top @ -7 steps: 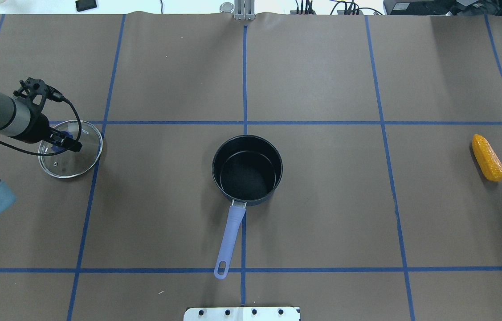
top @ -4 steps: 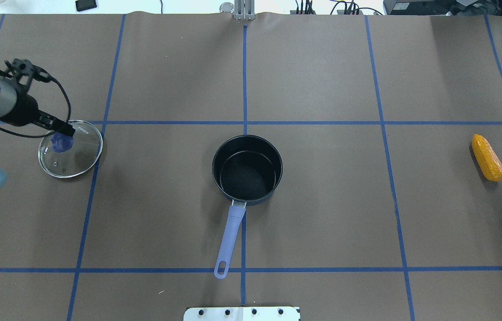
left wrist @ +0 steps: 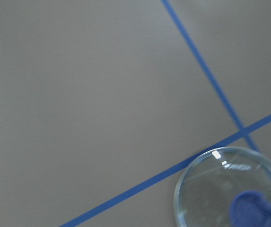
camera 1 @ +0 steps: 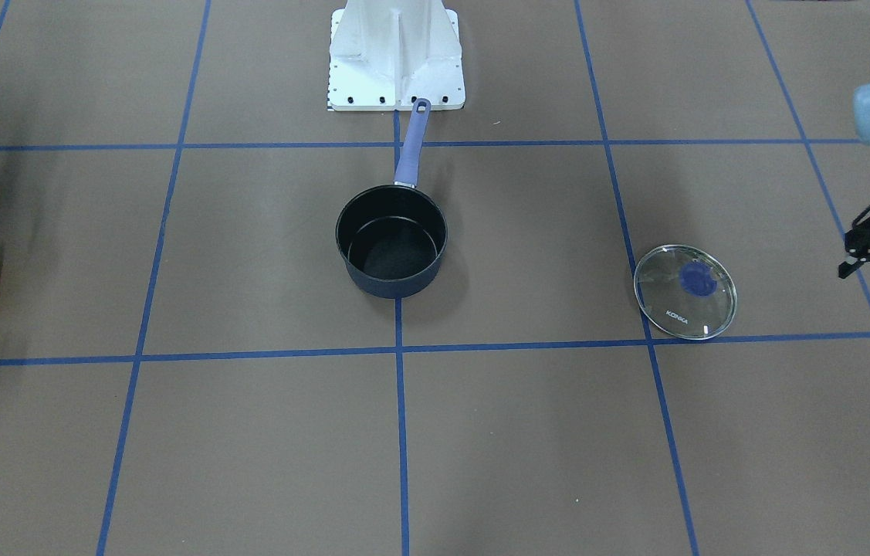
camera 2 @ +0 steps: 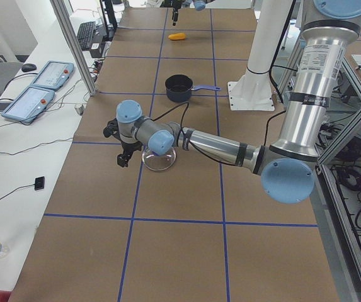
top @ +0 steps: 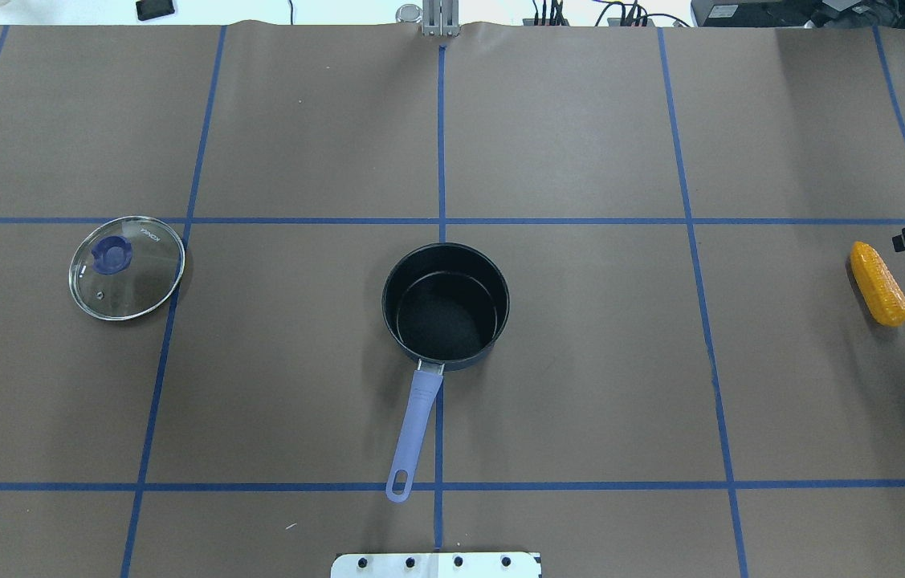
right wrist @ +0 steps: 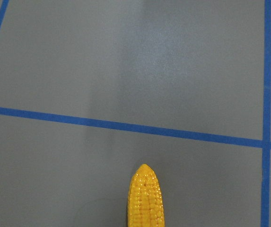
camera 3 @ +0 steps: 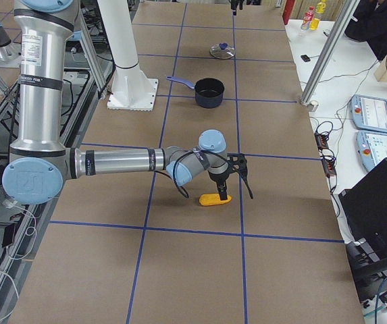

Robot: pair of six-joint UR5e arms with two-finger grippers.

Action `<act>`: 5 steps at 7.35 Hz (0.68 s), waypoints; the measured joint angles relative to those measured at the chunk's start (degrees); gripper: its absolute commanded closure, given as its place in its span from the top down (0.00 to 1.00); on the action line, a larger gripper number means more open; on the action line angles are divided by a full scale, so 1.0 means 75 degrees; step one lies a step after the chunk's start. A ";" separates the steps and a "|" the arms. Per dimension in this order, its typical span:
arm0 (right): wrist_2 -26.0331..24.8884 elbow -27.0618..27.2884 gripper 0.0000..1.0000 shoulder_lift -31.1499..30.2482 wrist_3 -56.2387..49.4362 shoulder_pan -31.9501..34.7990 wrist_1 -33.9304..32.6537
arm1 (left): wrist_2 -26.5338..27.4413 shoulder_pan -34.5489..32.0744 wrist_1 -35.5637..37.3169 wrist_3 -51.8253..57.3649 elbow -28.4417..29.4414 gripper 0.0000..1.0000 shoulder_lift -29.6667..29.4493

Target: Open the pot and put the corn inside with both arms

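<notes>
Right now the pot is sitting uncovered at the middle of the brown paper-covered table. Its black inside is showing nothing in it, and its lavender-blue handle is pointing toward the near edge and the robot's white base stand.

The glass lid is lying flat on the table with its blue knob facing up. It is resting far out on the robot's left, well apart from the pot and just beside a crossing of the blue tape lines.

The left gripper is hanging beside the lid on its outer side, away from the pot, clear of the glass. Its wrist camera is catching only the lid's rim and knob in one corner, with no fingers in sight. I cannot tell how wide its jaws are standing.

The corn is lying on its side far out on the robot's right, well apart from the pot. The right gripper is pointing straight down over the cob. It is not touching the corn. The right wrist camera is showing the cob's tapered tip at the bottom of its frame and no fingers. I cannot tell the spread of that gripper either.
</notes>
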 measured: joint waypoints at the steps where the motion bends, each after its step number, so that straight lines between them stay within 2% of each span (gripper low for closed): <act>1: -0.0169 -0.0143 0.96 -0.0007 0.0005 -0.0216 0.0010 | -0.0280 -0.0656 0.0338 0.1177 0.0308 0.99 0.0017; 2: -0.0281 -0.0288 0.96 -0.0045 0.0015 -0.0427 0.0119 | -0.0522 -0.1101 0.0487 0.1916 0.0540 0.99 0.0057; 4: -0.0412 -0.0820 0.94 -0.0160 0.0291 -0.0781 0.1099 | -0.0729 -0.1355 0.0526 0.2340 0.0648 0.99 0.0196; 5: -0.0455 -0.0996 0.81 -0.0180 0.0557 -0.0957 0.1490 | -0.0753 -0.1376 0.0504 0.2384 0.0653 0.99 0.0246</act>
